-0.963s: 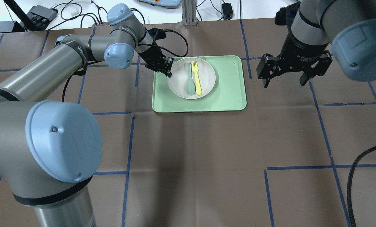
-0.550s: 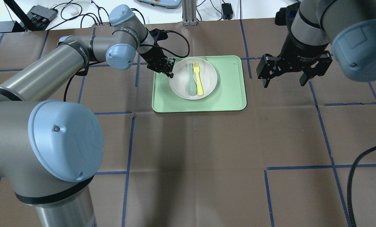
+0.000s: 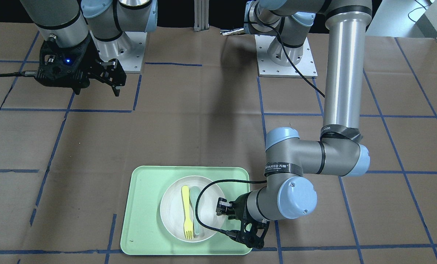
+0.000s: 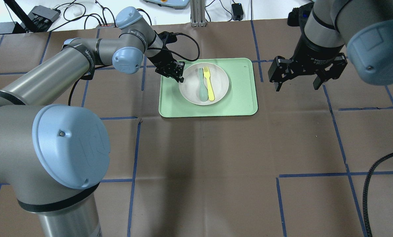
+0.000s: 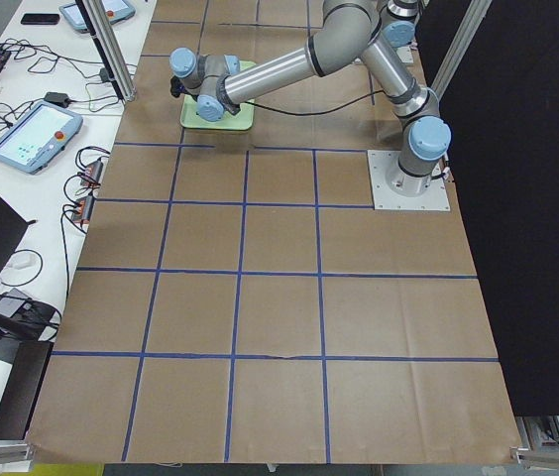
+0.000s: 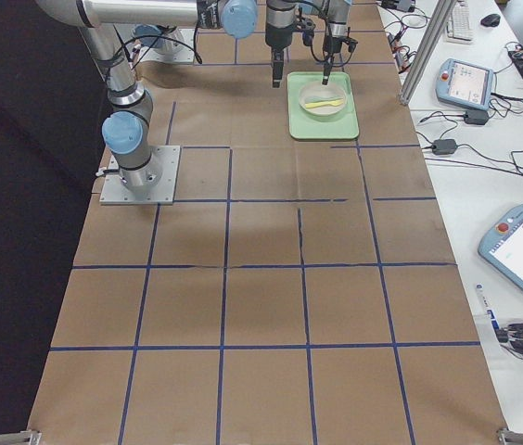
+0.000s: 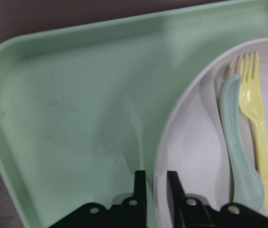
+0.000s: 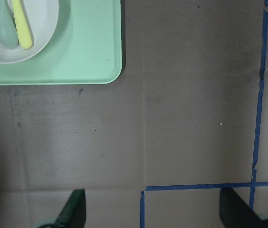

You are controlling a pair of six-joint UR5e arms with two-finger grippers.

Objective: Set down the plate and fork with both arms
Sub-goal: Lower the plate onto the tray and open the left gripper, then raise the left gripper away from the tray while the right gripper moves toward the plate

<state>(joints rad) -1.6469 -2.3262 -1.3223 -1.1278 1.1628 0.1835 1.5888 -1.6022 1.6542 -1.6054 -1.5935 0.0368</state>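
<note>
The off-white plate (image 4: 221, 82) sits on the mint-green tray (image 4: 239, 95), holding the pale-yellow fork (image 4: 210, 84) and a grey-green knife (image 4: 202, 87) side by side. My left gripper (image 4: 180, 75) is opening around the plate's left rim. In the left wrist view its fingers (image 7: 140, 190) stand apart on either side of the rim, with the plate (image 7: 200, 142) and fork (image 7: 257, 128) beyond. I cannot tell if the plate is lifted. My right gripper (image 4: 295, 82) is open and empty, hovering over the table right of the tray. The right wrist view shows the plate (image 8: 39, 23) and fork (image 8: 22, 28) at its top left.
The tray (image 3: 145, 205) lies at the table's far middle, on brown paper with blue tape lines. Cables and boxes lie beyond the far edge (image 4: 44, 13). A black cable (image 4: 369, 184) runs along the near right. A cable loops from my left wrist over the plate (image 3: 203, 194).
My left gripper has moved a little to the right with the plate's rim in it, and the plate with fork and knife has shifted right on the tray. The right arm has not moved.
</note>
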